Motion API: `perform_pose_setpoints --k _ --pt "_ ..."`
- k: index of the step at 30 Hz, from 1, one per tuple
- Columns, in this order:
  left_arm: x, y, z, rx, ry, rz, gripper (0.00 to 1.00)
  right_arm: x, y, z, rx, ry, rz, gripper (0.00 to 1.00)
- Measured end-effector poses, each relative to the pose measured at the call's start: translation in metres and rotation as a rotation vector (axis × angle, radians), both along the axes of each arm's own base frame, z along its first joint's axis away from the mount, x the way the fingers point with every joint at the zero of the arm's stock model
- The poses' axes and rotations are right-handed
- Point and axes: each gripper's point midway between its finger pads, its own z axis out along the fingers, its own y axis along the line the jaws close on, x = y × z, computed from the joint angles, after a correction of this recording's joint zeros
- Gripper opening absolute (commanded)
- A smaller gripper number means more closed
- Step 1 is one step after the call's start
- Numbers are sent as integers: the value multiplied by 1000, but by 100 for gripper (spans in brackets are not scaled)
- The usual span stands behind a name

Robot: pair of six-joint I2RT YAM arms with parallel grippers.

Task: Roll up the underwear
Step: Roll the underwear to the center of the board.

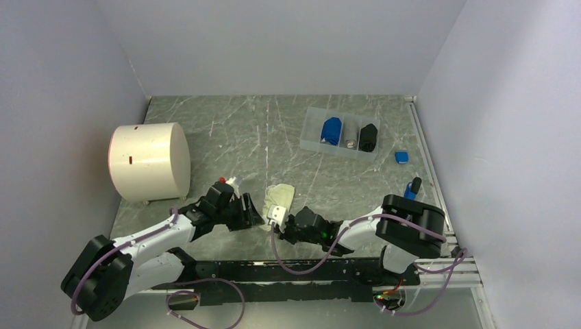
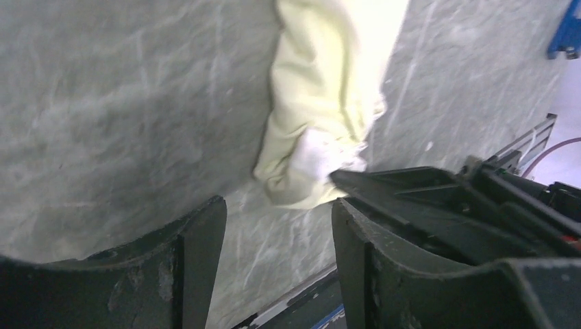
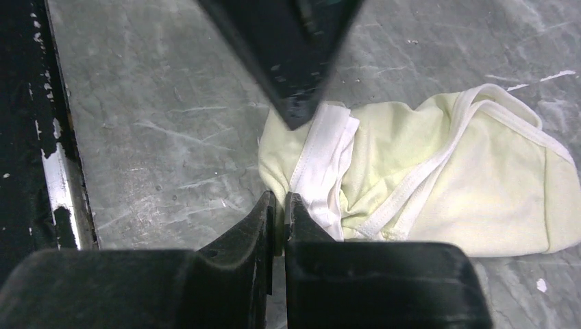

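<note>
The cream underwear [image 1: 281, 197] lies crumpled on the table [image 1: 226, 130] near its front edge, between both grippers. The right gripper [image 3: 279, 199] is closed, pinching the corner with the white band. The left gripper [image 2: 277, 205] stands open just beside the cloth and holds nothing. The blue underwear [image 1: 332, 130] sits in a clear tray [image 1: 316, 115] farther back.

The near edge of the cream underwear [image 3: 438, 185] is hidden behind the right end effector [image 3: 279, 202]; the left wrist view cuts off its far end.
</note>
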Motion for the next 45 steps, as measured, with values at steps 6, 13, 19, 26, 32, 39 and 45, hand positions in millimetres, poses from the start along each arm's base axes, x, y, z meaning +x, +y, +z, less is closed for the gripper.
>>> perform_pose_setpoints --k 6,13,19,26,32,39,45 --pt "-8 3 -14 -15 70 55 60 1 -1 1 46 77 5 7" --pt "-3 -9 -18 -122 115 129 53 1 -1 1 84 139 26 9" --pt "0 -12 -22 -173 161 203 39 0 -2 2 124 181 46 10" --pt "2 -13 -30 -177 207 248 11 -3 -2 2 137 194 67 40" --pt "5 -14 -29 -152 209 254 7 -12 -1 5 75 139 116 56" --pt "5 -10 -28 -105 224 262 6 -10 0 12 -56 -55 149 58" --pt "3 -7 -28 -82 237 266 6 -9 1 9 -133 -149 176 51"
